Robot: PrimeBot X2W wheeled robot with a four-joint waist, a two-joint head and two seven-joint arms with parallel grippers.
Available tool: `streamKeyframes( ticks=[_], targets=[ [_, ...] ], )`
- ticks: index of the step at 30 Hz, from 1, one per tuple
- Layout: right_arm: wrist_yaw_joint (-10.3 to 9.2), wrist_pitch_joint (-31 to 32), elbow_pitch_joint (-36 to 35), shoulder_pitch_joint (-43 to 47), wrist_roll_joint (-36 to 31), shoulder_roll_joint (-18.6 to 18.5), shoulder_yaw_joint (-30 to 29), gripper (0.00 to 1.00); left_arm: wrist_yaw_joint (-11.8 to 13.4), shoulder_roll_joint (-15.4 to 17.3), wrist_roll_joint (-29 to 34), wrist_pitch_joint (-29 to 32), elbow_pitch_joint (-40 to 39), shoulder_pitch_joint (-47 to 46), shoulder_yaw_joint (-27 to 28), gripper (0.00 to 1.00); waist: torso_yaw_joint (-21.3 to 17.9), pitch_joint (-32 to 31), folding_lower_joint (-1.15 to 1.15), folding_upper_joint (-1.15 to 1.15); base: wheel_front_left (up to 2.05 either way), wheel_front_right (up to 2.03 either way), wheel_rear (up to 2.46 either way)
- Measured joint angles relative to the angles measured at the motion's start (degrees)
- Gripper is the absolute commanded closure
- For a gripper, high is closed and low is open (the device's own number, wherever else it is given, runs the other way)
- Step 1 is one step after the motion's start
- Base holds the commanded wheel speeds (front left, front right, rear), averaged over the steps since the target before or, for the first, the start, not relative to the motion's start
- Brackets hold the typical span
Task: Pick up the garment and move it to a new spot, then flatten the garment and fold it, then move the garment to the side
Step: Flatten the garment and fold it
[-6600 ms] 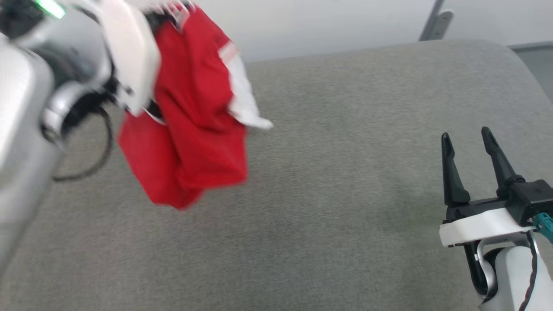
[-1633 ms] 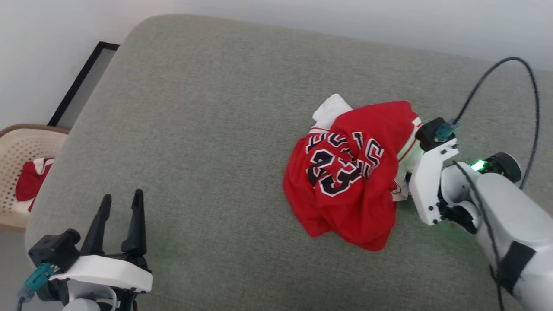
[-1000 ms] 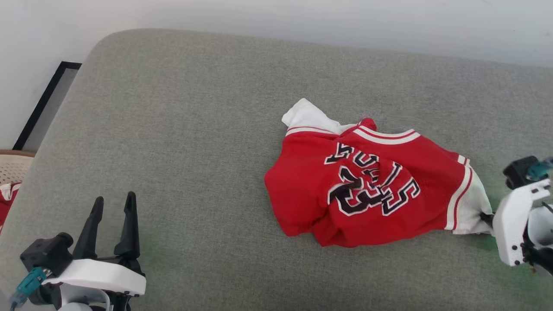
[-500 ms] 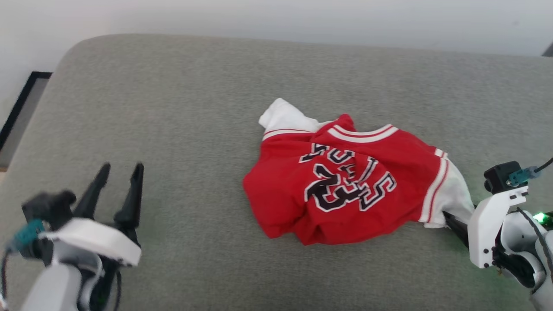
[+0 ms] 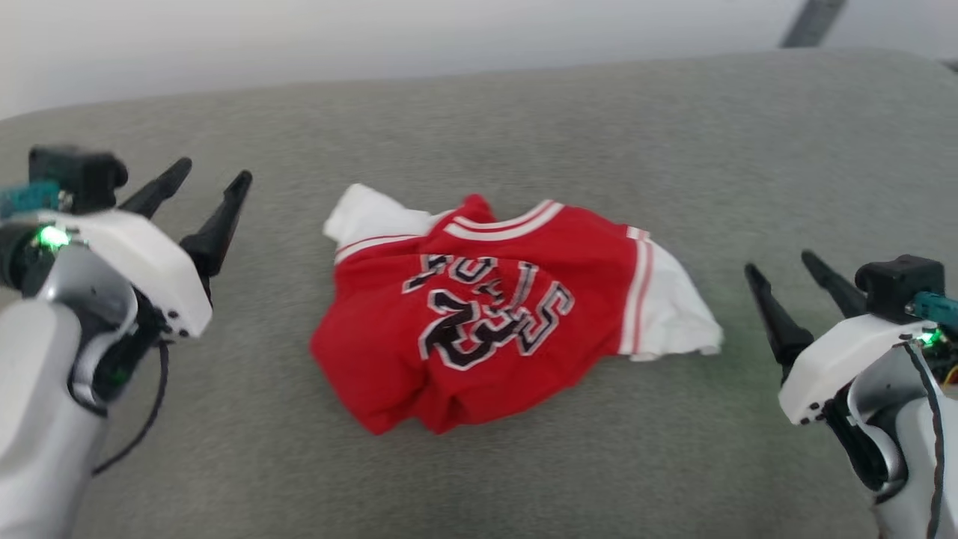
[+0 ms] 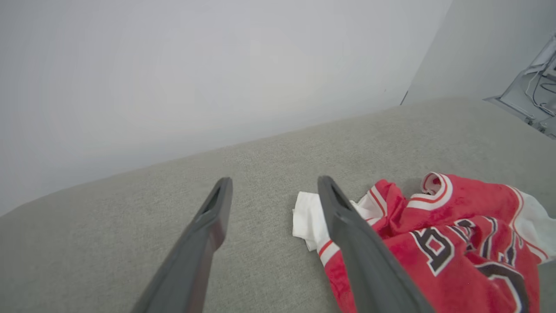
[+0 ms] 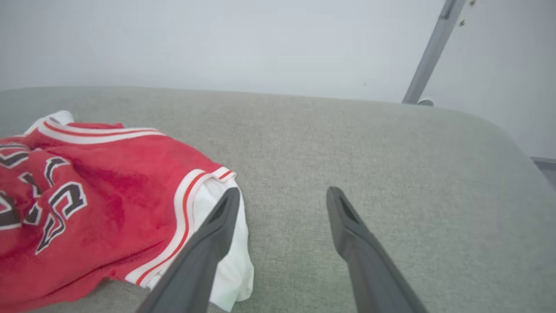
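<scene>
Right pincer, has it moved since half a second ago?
Yes. The right pincer has backed rightward from the garment's white sleeve, which it touched before; cushion now separates them.

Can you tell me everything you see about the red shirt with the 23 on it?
The red shirt is a soft-looking jersey with white short sleeves, white-and-red striped trim at the collar and sleeve seams, and black white-outlined letters and a 23 facing up. It lies rumpled, not flat, on the grey fabric surface, a sleeve sticking out at each side. Only that surface touches it; the left gripper and right gripper, both open, stand apart from it.
</scene>
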Motion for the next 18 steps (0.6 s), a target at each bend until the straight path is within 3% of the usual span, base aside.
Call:
streamKeyframes(
  ticks=[10, 18],
  targets=[
    [-0.01, -17.56, -4.78, 1.76, -9.43, 9.65, -4.02, 0.00, -0.01, 3.21, -5.33, 12.37, 9.20, -11.08, -8.65, 0.00, -9.26, 1.68, 0.00, 0.00, 0.00, 0.00, 0.00],
    [-0.01, -22.76, -3.54, 3.05, -11.55, 14.12, -3.99, 0.00, 0.00, 3.38, -6.47, 21.91, 20.22, -15.85, -13.54, 0.00, -14.44, 4.15, 0.00, 0.00, 0.00, 0.00, 0.00]
  ],
)
